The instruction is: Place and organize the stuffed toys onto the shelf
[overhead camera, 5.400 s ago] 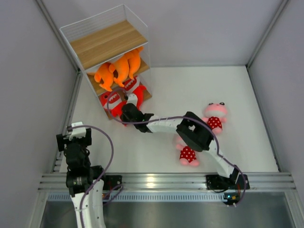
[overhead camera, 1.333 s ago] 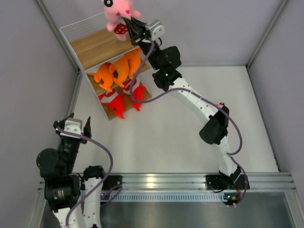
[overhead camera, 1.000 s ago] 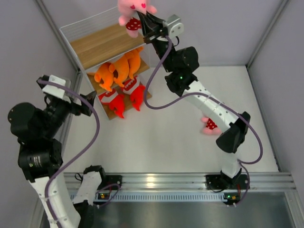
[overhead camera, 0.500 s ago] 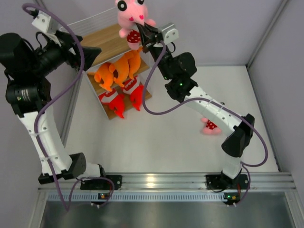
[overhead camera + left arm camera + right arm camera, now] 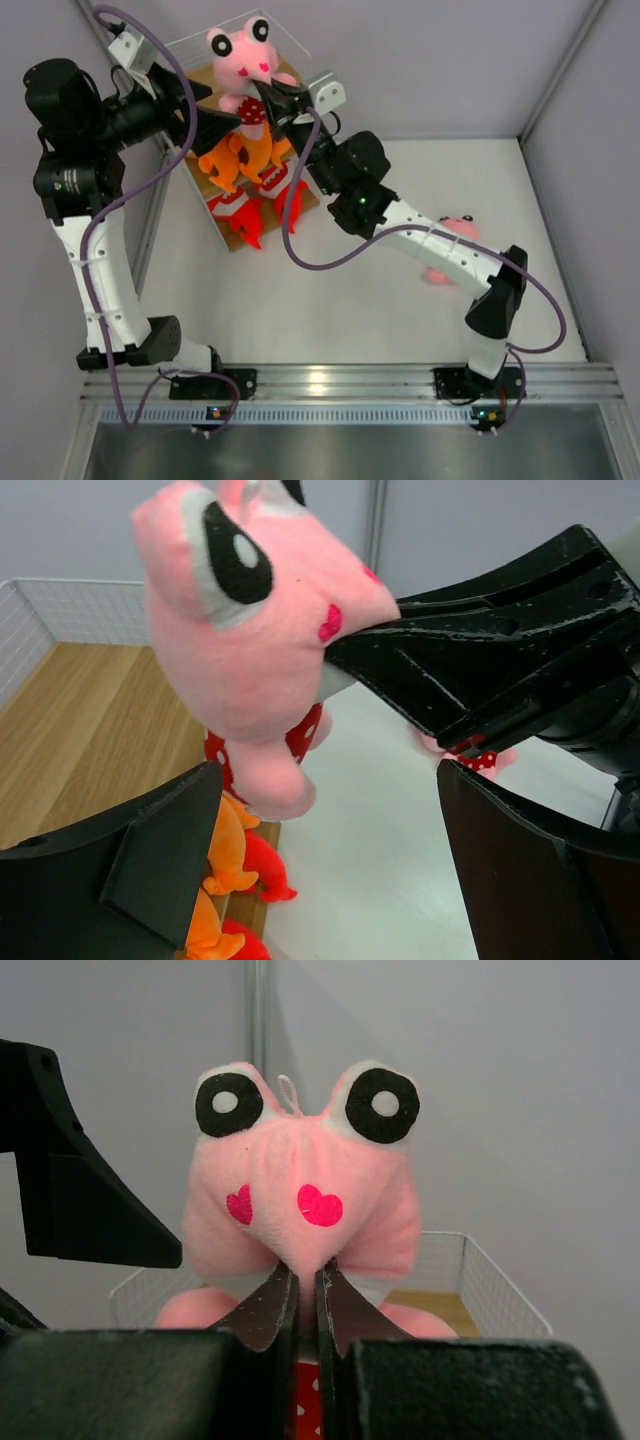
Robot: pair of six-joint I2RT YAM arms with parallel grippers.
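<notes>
White tabletop, grey walls. Shelf far left. Right gripper clenched on pink toy below chin, toy upright over top board. Left gripper spread wide, empty, near toy. Orange sharks on middle tier, red sharks on bottom tier. Second pink toy on tabletop, right, partly hidden behind right arm.

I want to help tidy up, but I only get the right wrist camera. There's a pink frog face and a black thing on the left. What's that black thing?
Observer: That is the left gripper, open, reaching toward the pink frog toy that the right gripper pinches.
Operator: Are other toys put away?
Observer: Yes: orange sharks on the shelf's middle board, red sharks on the lowest.
Operator: Any lying loose?
Observer: A second pink toy in a red dotted dress lies on the white table.
</notes>
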